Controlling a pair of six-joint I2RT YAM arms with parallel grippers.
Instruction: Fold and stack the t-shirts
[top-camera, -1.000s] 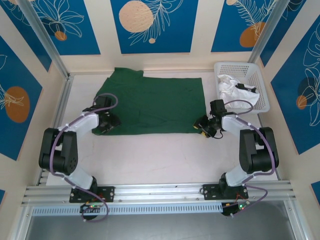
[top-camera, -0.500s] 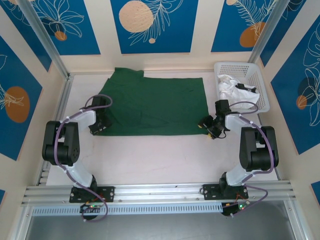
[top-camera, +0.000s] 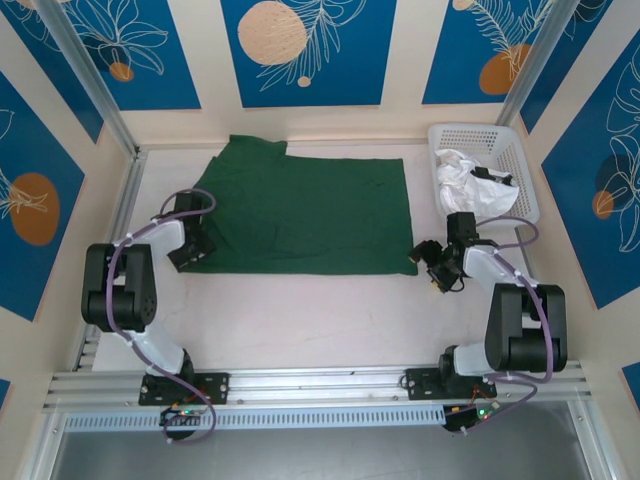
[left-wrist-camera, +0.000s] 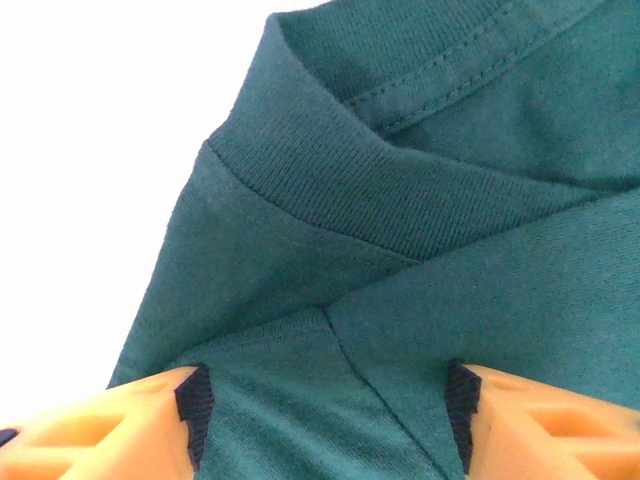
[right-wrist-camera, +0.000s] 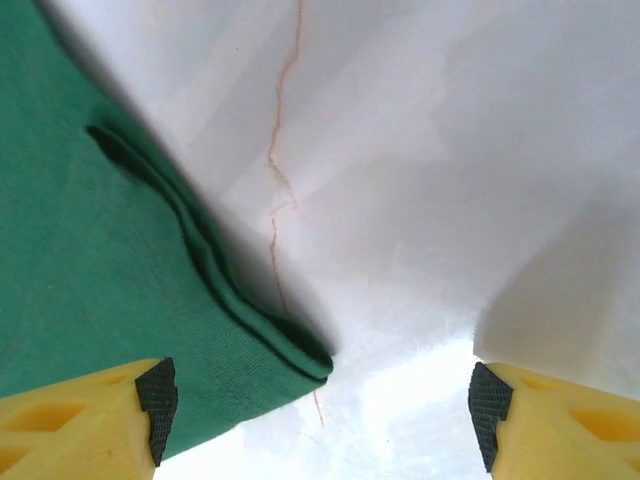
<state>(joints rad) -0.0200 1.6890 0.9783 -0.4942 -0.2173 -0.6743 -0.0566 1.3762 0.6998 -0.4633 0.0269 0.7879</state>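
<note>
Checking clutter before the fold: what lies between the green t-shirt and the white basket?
Nothing but a bare strip of table. The top external view shows the green t-shirt and the white basket lying apart.

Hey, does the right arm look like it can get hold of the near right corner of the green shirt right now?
Probably yes. The right gripper is open, and the green t-shirt's corner lies flat on the table between its jaws, with nothing lying over it.
</note>
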